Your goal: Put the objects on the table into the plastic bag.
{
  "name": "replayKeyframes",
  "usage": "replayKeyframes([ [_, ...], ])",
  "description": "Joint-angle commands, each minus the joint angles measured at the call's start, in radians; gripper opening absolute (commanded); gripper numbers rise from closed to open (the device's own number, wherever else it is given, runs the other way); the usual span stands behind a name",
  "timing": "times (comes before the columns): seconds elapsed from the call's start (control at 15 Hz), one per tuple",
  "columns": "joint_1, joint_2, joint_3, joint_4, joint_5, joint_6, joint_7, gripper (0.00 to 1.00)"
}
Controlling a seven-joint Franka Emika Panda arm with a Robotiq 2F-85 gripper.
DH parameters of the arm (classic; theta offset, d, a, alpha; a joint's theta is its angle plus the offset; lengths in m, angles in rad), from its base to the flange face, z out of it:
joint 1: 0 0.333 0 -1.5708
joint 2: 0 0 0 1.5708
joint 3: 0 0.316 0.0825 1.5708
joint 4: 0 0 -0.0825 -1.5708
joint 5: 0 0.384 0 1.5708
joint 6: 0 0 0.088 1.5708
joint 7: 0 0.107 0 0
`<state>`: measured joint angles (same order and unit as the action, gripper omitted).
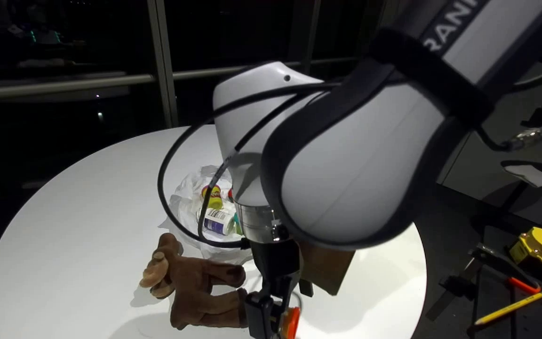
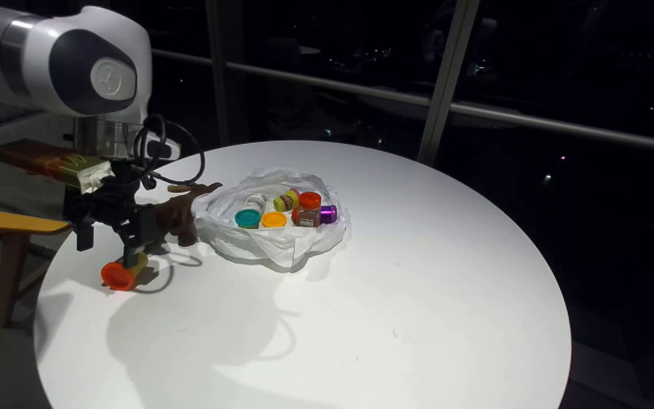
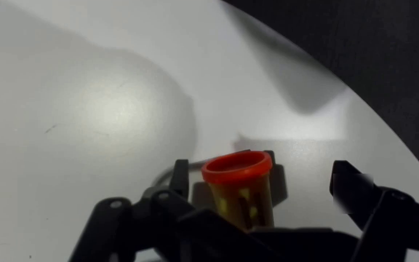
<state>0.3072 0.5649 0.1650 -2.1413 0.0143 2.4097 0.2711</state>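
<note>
Dark windows (image 2: 327, 34) with a metal rail (image 2: 531, 120) stand beyond the far edge of the round white table (image 2: 418, 295), whose top carries broad shadows (image 2: 191, 324). Near the edge by a wooden seat (image 2: 15, 221), a red-lidded cup (image 3: 240, 191) lies on its side, between the wide-spread jaws of the gripper (image 3: 262, 171). Farther in, small bottles and cups (image 2: 274, 220) sit in the plastic bag (image 2: 281, 247), the brown plush toy (image 1: 191, 282) just beside

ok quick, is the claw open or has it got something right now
Claw: open, holding nothing; in the wrist view the tub with the orange-red lid shows between its parted jaws.
</note>
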Motion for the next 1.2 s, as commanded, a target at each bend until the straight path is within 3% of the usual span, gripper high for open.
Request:
replayKeyframes([
  [0.0,0.033,0.007,-0.008,-0.060,-0.009,0.163,0.015,1.00],
  [0.2,0.068,0.027,-0.034,-0.089,-0.033,0.291,0.030,1.00],
  [0.27,0.084,0.026,-0.047,-0.099,-0.042,0.320,0.039,0.75],
  [0.4,0.128,0.030,-0.092,-0.112,-0.072,0.363,0.067,0.68],
  [0.8,0.224,-0.013,-0.217,-0.149,-0.120,0.426,0.167,0.22],
  [1.13,0.247,-0.095,-0.292,-0.047,-0.143,0.223,0.252,0.18],
])
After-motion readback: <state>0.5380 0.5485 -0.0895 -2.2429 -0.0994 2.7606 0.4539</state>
